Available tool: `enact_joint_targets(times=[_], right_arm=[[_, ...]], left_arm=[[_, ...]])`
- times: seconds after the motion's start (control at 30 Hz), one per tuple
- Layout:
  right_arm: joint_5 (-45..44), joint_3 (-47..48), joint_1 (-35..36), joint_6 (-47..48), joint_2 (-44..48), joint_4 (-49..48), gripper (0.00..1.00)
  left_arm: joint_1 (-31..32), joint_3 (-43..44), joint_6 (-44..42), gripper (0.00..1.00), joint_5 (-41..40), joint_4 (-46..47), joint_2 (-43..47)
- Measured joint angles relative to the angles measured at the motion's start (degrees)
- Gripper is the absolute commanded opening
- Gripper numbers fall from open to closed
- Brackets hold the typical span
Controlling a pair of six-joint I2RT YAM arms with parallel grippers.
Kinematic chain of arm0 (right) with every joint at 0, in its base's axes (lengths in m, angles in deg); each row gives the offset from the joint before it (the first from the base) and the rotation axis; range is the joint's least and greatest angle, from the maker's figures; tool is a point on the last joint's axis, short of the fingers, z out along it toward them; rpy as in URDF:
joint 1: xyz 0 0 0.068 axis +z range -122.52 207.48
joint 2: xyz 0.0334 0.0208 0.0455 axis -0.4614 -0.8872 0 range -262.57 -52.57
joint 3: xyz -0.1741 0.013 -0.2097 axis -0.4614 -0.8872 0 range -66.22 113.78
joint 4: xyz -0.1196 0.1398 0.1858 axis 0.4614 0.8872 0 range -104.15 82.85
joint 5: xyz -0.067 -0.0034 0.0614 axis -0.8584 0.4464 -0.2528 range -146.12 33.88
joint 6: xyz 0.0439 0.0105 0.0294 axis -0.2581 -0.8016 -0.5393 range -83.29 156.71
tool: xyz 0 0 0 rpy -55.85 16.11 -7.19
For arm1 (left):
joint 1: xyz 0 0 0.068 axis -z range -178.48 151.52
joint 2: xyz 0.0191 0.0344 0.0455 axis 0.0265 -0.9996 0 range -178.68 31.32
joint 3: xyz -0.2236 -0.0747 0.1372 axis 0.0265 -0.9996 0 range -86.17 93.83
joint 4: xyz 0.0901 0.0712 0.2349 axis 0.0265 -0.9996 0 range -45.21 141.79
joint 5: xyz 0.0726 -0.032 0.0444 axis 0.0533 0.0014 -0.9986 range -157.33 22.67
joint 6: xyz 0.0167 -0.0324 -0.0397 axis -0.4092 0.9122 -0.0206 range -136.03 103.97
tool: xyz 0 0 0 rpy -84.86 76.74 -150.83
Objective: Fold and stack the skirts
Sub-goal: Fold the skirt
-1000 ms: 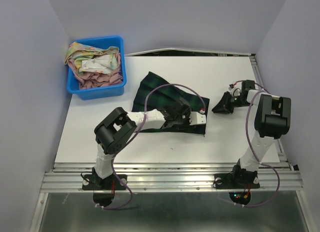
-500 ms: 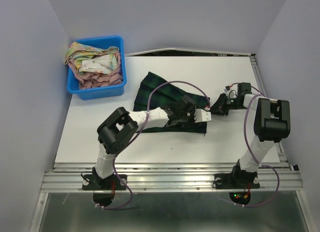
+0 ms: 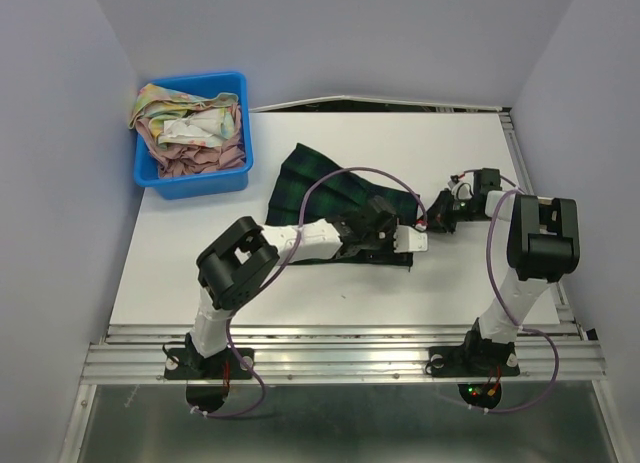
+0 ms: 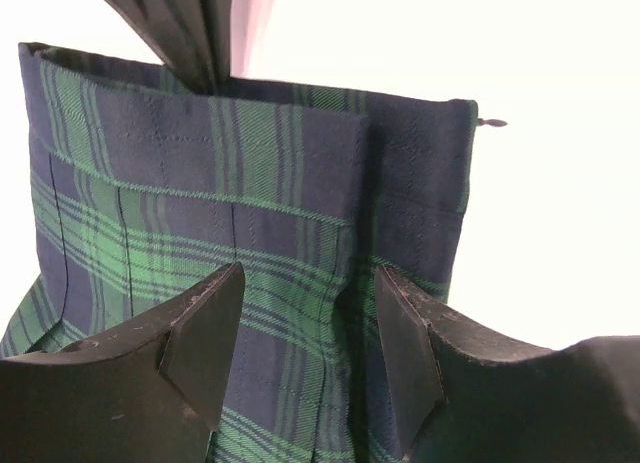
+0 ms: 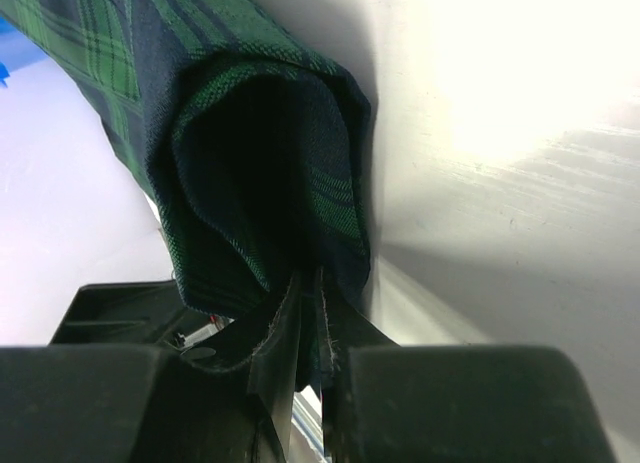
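Two robot arms reach over a flat white table (image 3: 200, 273). One soft, dark green and navy plaid skirt (image 3: 318, 178) with pleats lies spread in the middle of the table. The left gripper (image 3: 410, 241) is over the right end of the plaid skirt, by the waistband. Its two black fingers (image 4: 200, 333) are spread apart with the cloth showing between them, and I cannot tell if they touch the cloth. The right gripper (image 3: 437, 215) is near the middle of the edge of that same end. It is pinching an edge of the plaid skirt tight, and the cloth there curls into a small loop. One pale yellow skirt with pink and blue flowers (image 3: 190, 123) sits bunched up inside a blue plastic bin (image 3: 195, 186) at the back left, well apart from both grippers
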Motion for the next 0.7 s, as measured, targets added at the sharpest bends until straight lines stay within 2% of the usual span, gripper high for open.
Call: enact_joint_targets(times=[0.13,0.23,0.33,0.37,0.4,0.43,0.53,0.57,0.7], right_arm=[[0.0,0.0,0.0,-0.3,-0.3,-0.9,0.16],[0.0,0.0,0.0,-0.7,-1.2,-1.2,0.16],[0.0,0.0,0.0,-0.9,-1.9,-1.2,0.16],[0.0,0.0,0.0,-0.9,-1.9,-1.2,0.16],[0.0,0.0,0.0,-1.0,-1.9,-1.2,0.14],[0.1,0.0,0.0,-1.1,-1.9,-1.4,0.11],[0.2,0.0,0.0,-1.3,-1.9,-1.8,0.11],[0.1,0.0,0.0,-1.4,-1.9,-2.0,0.11],[0.0,0.0,0.0,-1.6,-1.9,-2.1,0.07]], left_arm=[[0.7,0.0,-0.3,0.66,-1.0,0.3,0.0],[0.8,0.2,-0.5,0.6,-1.3,0.7,-0.5],[0.9,0.6,-0.8,0.5,-1.7,1.1,-1.8],[0.9,0.7,-0.9,0.42,-1.9,1.2,-2.2],[0.8,0.8,-0.9,0.38,-2.2,1.2,-3.0],[0.8,0.8,-0.7,0.29,-2.6,1.3,-3.4],[0.8,0.8,-0.4,0.17,-2.9,1.2,-3.7],[0.8,0.9,-0.3,0.1,-3.0,1.4,-3.6],[0.8,0.9,0.2,0.0,-2.8,1.4,-3.5]])
